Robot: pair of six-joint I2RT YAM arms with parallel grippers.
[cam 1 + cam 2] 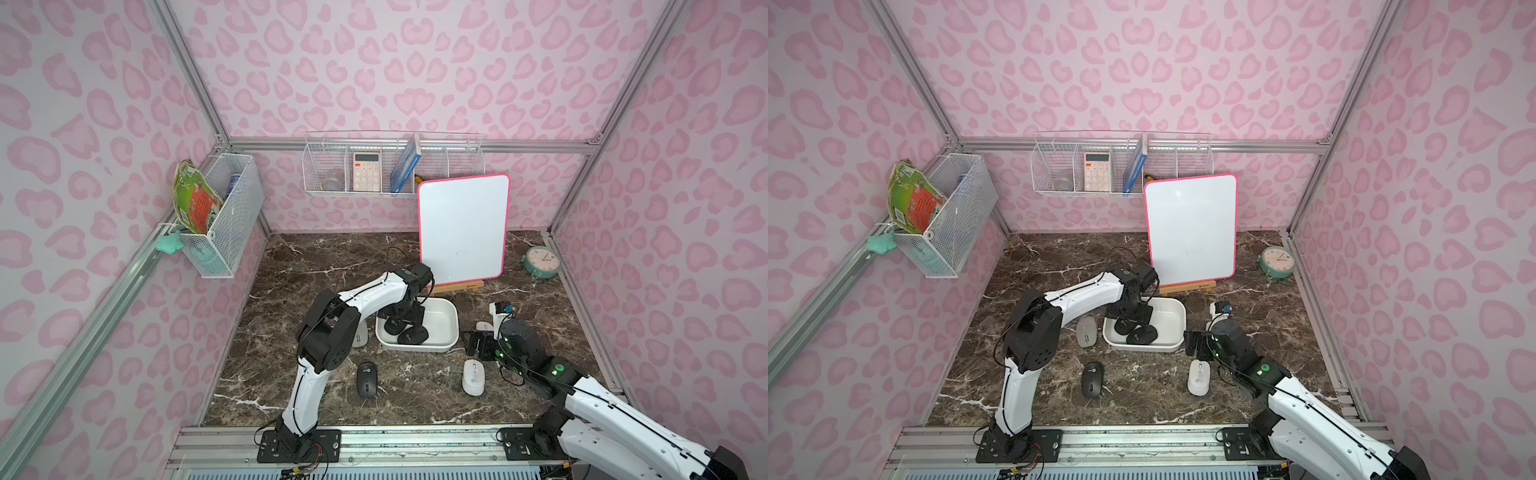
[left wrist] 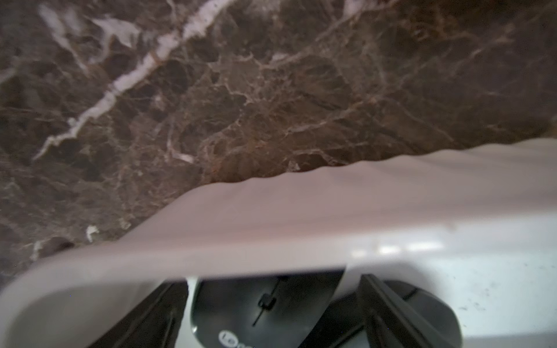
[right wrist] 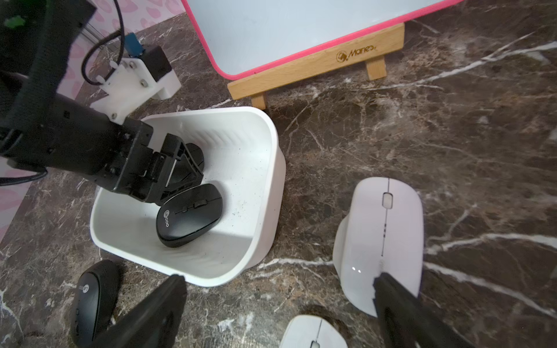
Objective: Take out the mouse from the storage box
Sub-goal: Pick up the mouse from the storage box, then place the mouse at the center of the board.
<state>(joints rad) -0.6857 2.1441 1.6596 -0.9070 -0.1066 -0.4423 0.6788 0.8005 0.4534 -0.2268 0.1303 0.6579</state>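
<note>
The white storage box [image 1: 442,322] [image 1: 1169,318] [image 3: 256,168] stands mid-table and holds two black mice [image 1: 413,334] [image 1: 392,326]. My left gripper [image 1: 405,318] [image 2: 271,290] [image 3: 180,171] reaches down into the box. In the left wrist view a black mouse [image 2: 265,310] with a white logo lies between its fingers [image 2: 388,310], with a gap on each side. The other mouse [image 2: 431,304] lies under one finger, showing on both sides of it. My right gripper [image 1: 478,345] [image 3: 277,301] hangs open over the table beside the box, holding nothing.
Loose on the table are a black mouse [image 1: 367,379], a white mouse [image 1: 473,376] [image 3: 382,235], a grey mouse [image 1: 1086,330] and a small white one [image 3: 313,331]. A pink-rimmed whiteboard [image 1: 463,228] on a wooden stand is behind the box. A green clock [image 1: 540,262] sits far right.
</note>
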